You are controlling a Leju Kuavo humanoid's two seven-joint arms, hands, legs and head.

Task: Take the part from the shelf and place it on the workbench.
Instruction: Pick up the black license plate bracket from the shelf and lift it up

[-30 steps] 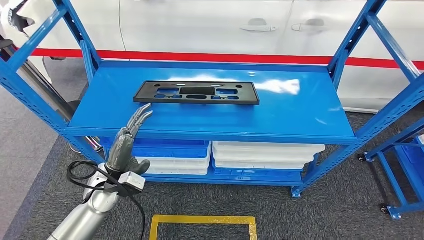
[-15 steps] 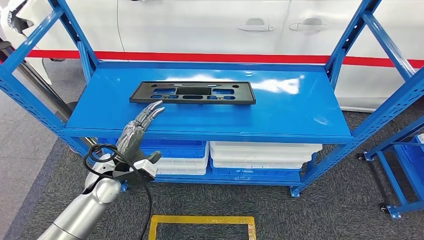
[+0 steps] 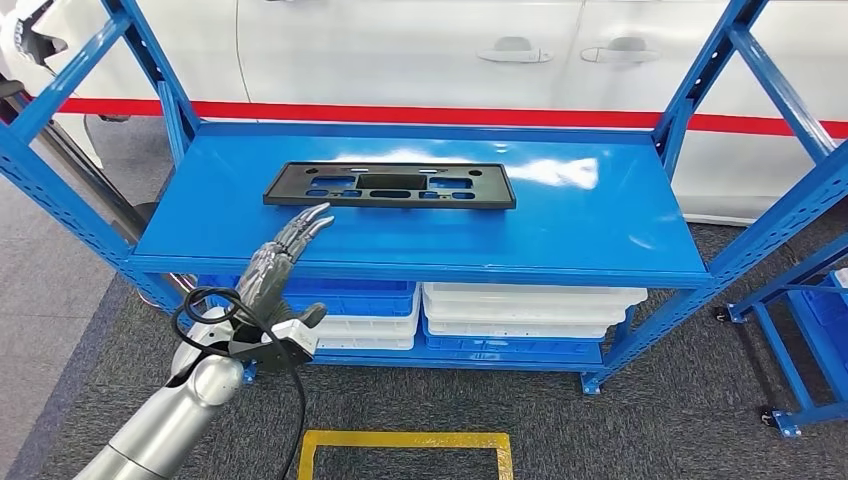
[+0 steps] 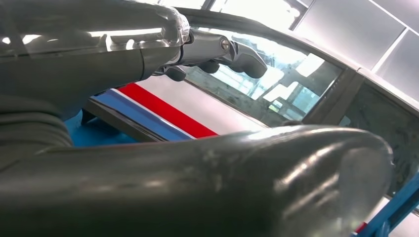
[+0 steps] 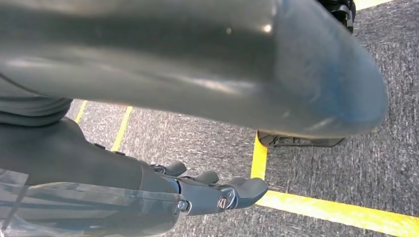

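A white car body [image 3: 400, 50] with door handles and a red stripe [image 3: 420, 115] is seen behind a blue steel rack [image 3: 60, 190], its lower level stacked with blue and white bins [image 3: 520, 310]. Grey carpet floor [image 3: 600, 430] is marked with a yellow taped rectangle [image 3: 405, 440]. A second blue wheeled frame [image 3: 790, 380] is seen at the right edge; overhead light glare is reflected on the blue surface.

Across the top of the frame we see a white car [image 3: 400, 50] with a red stripe [image 3: 450, 115], below it blue and white bins [image 3: 430, 310] in the lower middle, and yellow floor tape [image 3: 405, 440] on grey carpet [image 3: 650, 430] at the bottom.
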